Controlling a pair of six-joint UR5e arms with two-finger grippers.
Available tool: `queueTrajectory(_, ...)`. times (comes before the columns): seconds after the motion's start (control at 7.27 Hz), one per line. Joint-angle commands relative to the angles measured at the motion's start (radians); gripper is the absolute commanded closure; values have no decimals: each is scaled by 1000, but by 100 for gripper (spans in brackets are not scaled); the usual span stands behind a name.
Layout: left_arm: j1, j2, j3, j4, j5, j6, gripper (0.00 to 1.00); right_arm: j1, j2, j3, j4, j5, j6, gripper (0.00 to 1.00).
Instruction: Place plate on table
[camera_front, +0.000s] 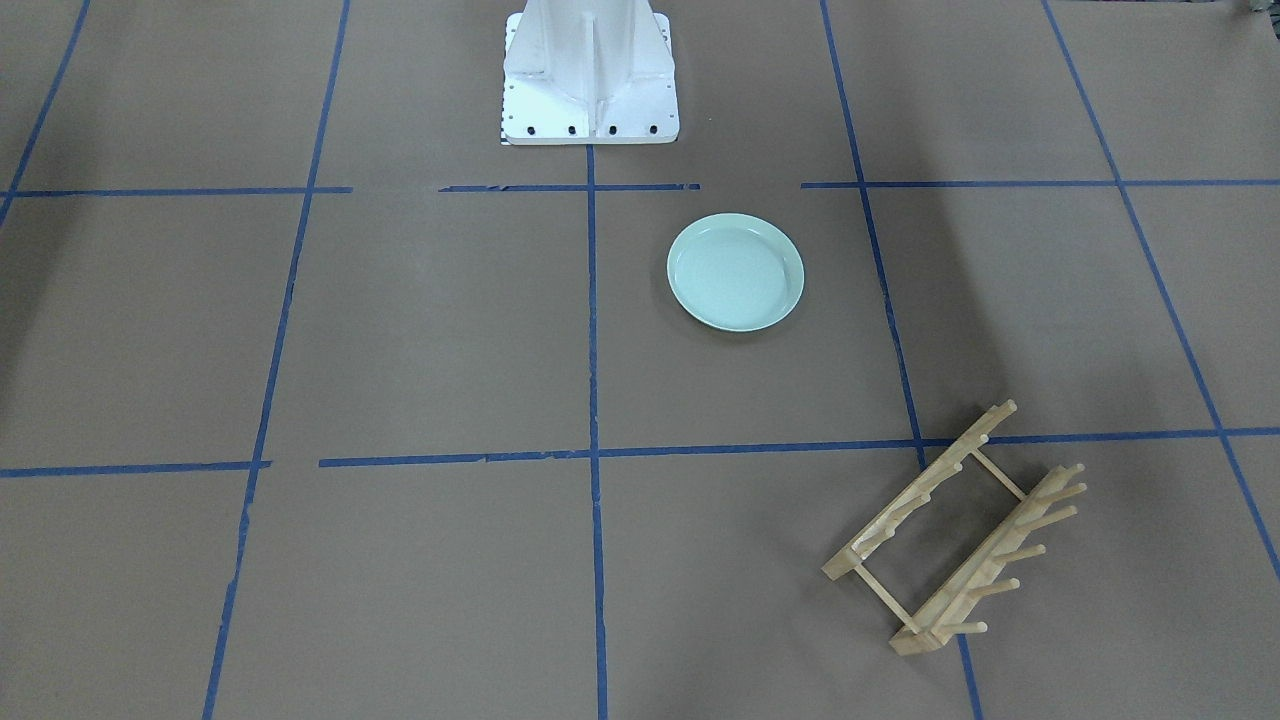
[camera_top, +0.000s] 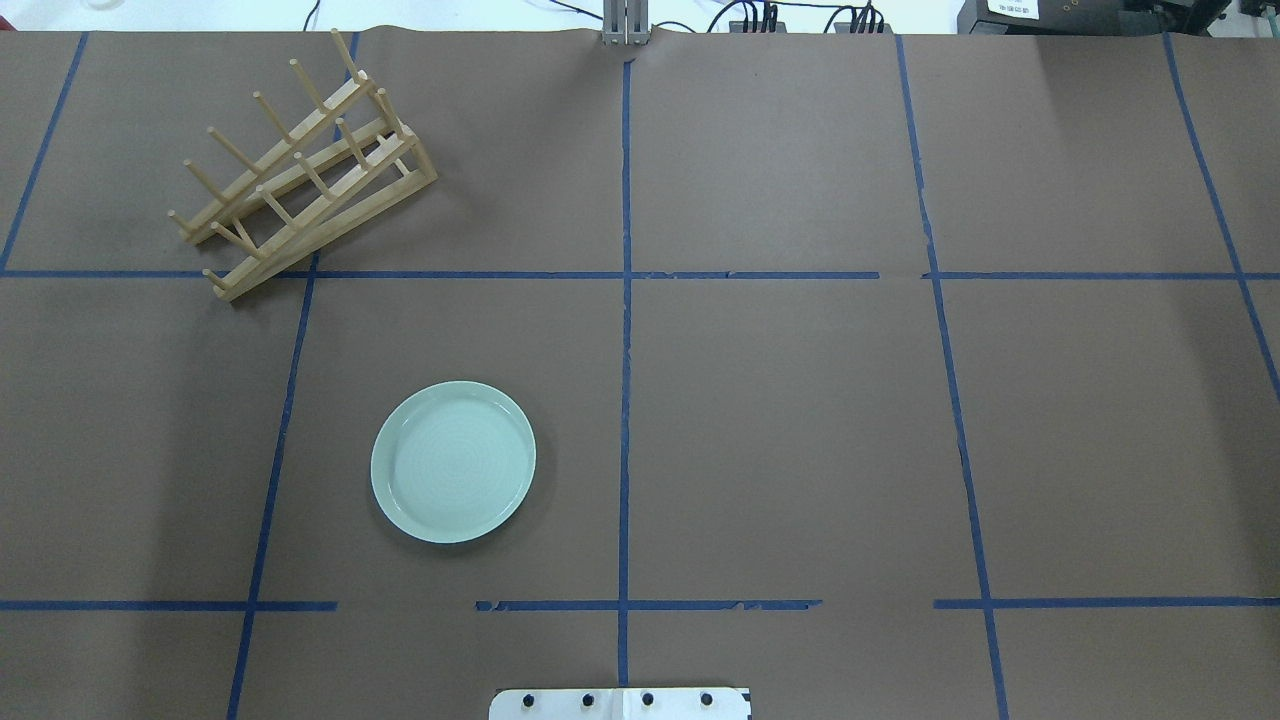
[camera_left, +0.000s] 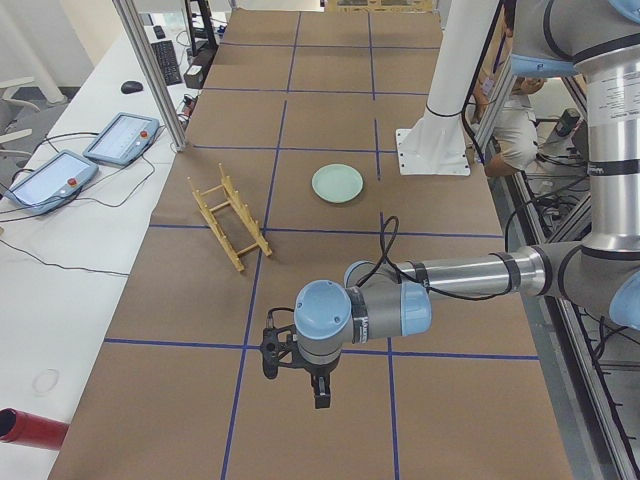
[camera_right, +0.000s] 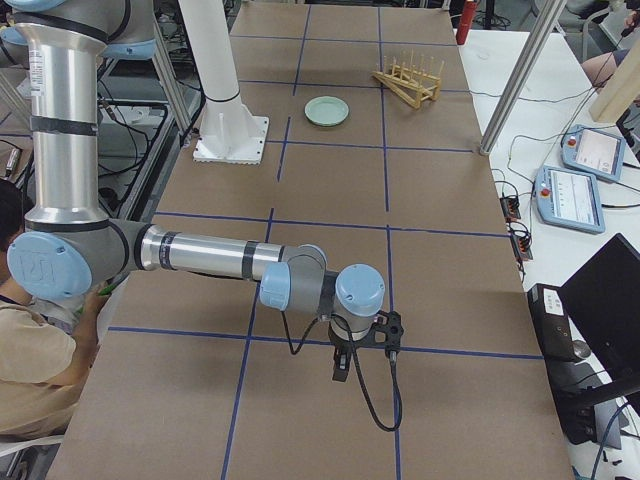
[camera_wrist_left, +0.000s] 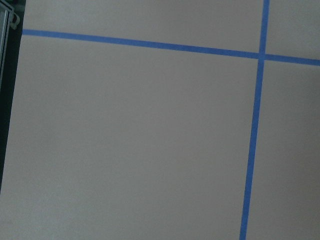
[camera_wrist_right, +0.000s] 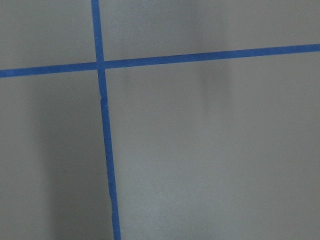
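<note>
The pale mint-green plate (camera_front: 735, 272) lies flat and upright on the brown table (camera_front: 420, 330), near the robot base, apart from the rack. It also shows in the overhead view (camera_top: 453, 462) and both side views (camera_left: 337, 183) (camera_right: 327, 110). My left gripper (camera_left: 295, 378) hangs over the table's left end, far from the plate; I cannot tell if it is open. My right gripper (camera_right: 365, 352) hangs over the right end, also far away; I cannot tell its state. Both wrist views show only bare paper (camera_wrist_left: 125, 125) (camera_wrist_right: 210, 150) and blue tape, besides the table's edge and a metal rail in the left one.
A light wooden peg dish rack (camera_front: 955, 530) (camera_top: 300, 170) stands at the far left of the table, with nothing in it. The white robot base (camera_front: 590, 80) is bolted at the near middle. Teach pendants (camera_left: 50, 180) lie on a side bench. An aluminium post (camera_left: 150, 70) stands at the table's edge.
</note>
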Motion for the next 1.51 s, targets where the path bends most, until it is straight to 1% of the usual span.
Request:
queueTrajectory(0.0,4,-6,-90,51,9,-39,0,0,-1,0,0,0,0,0)
queueTrajectory(0.14,39,-11,-104,54,6,-40,0,0,0,0,0,0,0,0)
queueTrajectory(0.28,160,-31,-106,56,13,-36,0,0,0,0,0,0,0,0)
queueTrajectory(0.41,191,-63,-77,55,4,-37,0,0,-1,0,0,0,0,0)
queueTrajectory(0.55,192,-69,-66,55,1,-37,0,0,-1,0,0,0,0,0)
queueTrajectory(0.83,186,-72,-75,42,-5,-28,0,0,-1,0,0,0,0,0)
queueTrajectory(0.96,167,-60,-73,42,-40,-25,0,0,0,0,0,0,0,0)
queueTrajectory(1.1,64,-71,-81,50,-63,-16,0,0,-1,0,0,0,0,0)
queueTrajectory(1.24,28,-72,-81,47,-62,-14,0,0,-1,0,0,0,0,0)
queueTrajectory(1.38,26,-87,-78,48,-62,-16,0,0,0,0,0,0,0,0)
